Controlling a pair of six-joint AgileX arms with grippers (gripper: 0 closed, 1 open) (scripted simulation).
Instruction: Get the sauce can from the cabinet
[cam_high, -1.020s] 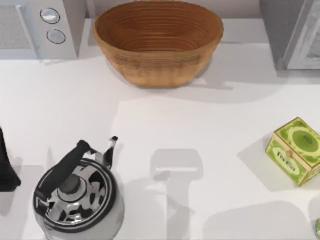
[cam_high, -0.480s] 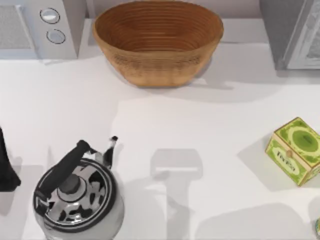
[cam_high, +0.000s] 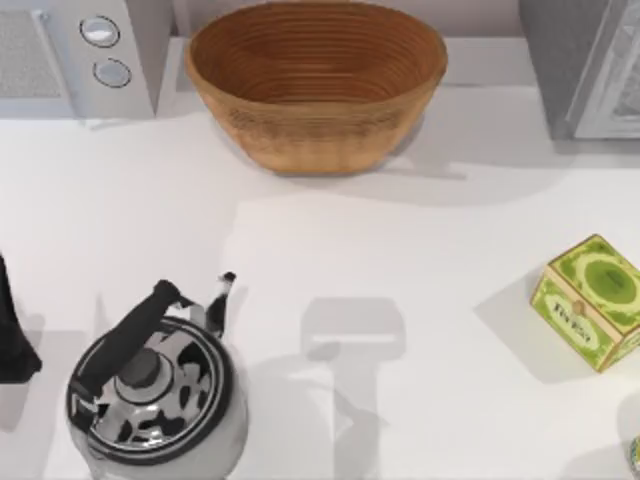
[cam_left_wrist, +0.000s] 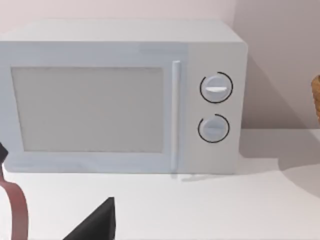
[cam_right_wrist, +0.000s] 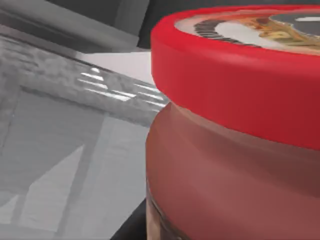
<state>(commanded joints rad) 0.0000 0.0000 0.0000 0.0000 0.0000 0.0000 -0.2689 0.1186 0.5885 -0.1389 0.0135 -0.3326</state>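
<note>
Right wrist view: sauce can (cam_right_wrist: 235, 125) very close to the camera, red lid rim with a tan-ringed emblem on top, darker red body below. Grey cabinet (cam_right_wrist: 60, 150) panels sit behind it. The can looks to be at the cabinet, but how it sits there can't be made out. Right gripper jaws: can't tell how they stand, or whether they have the can.

Top view: white counter (cam_high: 400, 260). Wicker basket (cam_high: 316, 82) at the back edge, middle. Microwave (cam_high: 85, 55) at the back left corner, two round dials facing front. Grey cabinet (cam_high: 580, 65) at the back right corner. Steel kettle (cam_high: 155, 390) with a black handle at the front left, near the front edge. Green-yellow square tea box (cam_high: 592, 300) at the right edge, well apart from the kettle. Dark part of my left arm (cam_high: 12, 330) at the left edge, beside the kettle.

Left wrist view: microwave door, handle and both dials face-on; basket edge (cam_left_wrist: 316, 100) just beside it. Left gripper jaws: can't tell.
</note>
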